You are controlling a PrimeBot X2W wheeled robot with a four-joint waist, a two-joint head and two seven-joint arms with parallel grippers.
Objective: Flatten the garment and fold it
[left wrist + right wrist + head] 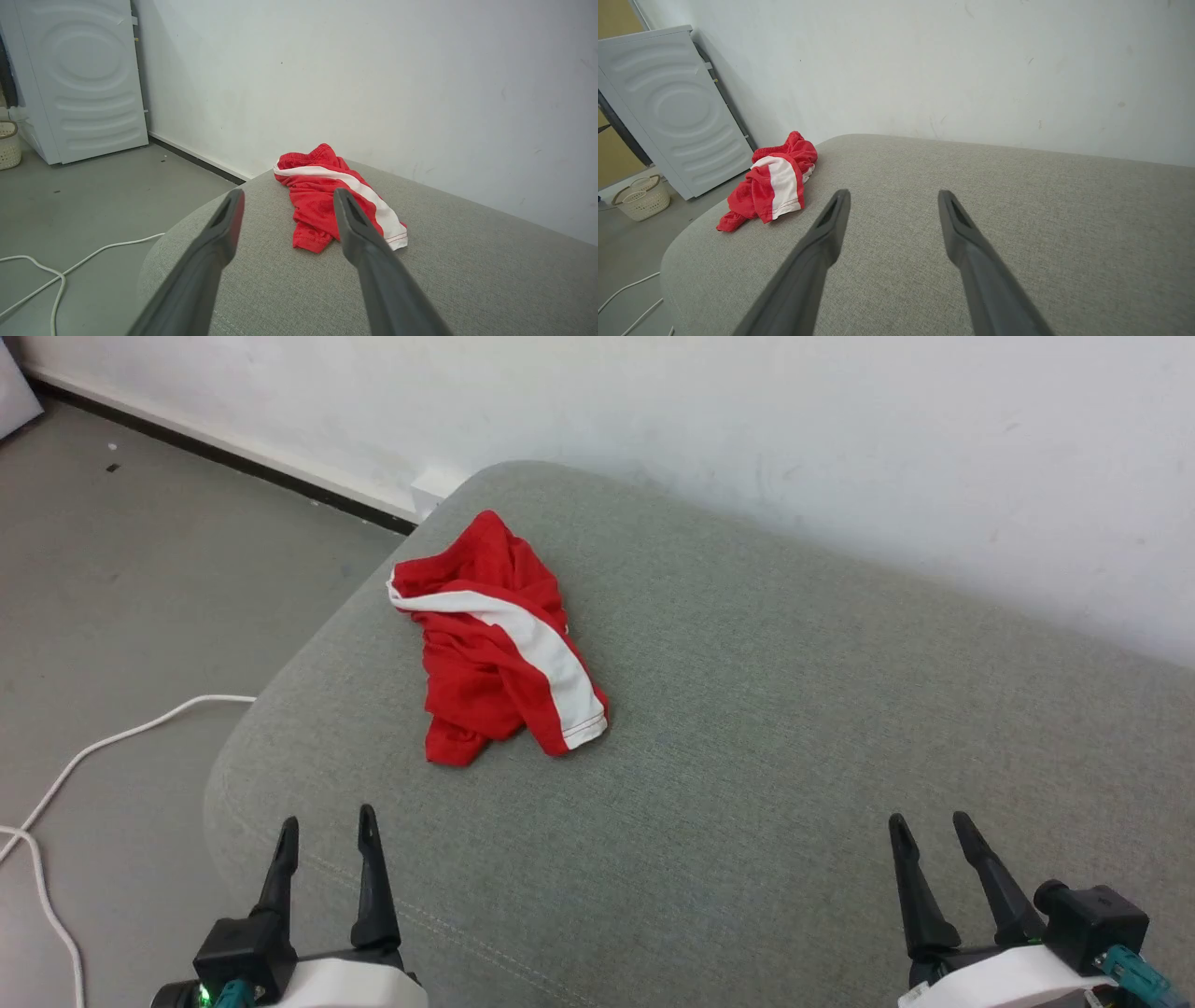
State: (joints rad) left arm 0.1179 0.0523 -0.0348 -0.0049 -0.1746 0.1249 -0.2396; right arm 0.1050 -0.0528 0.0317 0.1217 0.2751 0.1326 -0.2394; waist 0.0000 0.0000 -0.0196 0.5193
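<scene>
Item: shorts (495,644), red, one white stripe (541,649) showing. They lie crumpled in a heap on the far left part of the grey cushion (747,756), close to its rounded left edge and short of the wall (840,429). Not yet flattened, as I judge it.

Lie: the long axis runs along the stripe, from the bunched waistband (439,581) at the far end to the stitched hem (586,726) at the near end, slanting toward my right.

Left gripper (329,816): fingers spread wide, holding nothing, hovering over the near edge of the cushion. The heap is straight ahead of it and slightly right; in its wrist view the shorts sit behind the right finger's tip, reaching well out to its right.

Right gripper (930,819): fingers spread wide, holding nothing, well apart from the heap, which lies far to its left.

Nearer arm: left, so I would expect it to lead the first reach.

Unclear: the second leg and any second stripe are buried in the folds; I cannot tell front from back, nor which edge is the near red lump.

Also noted: white cable (112,737) on the floor.
</scene>
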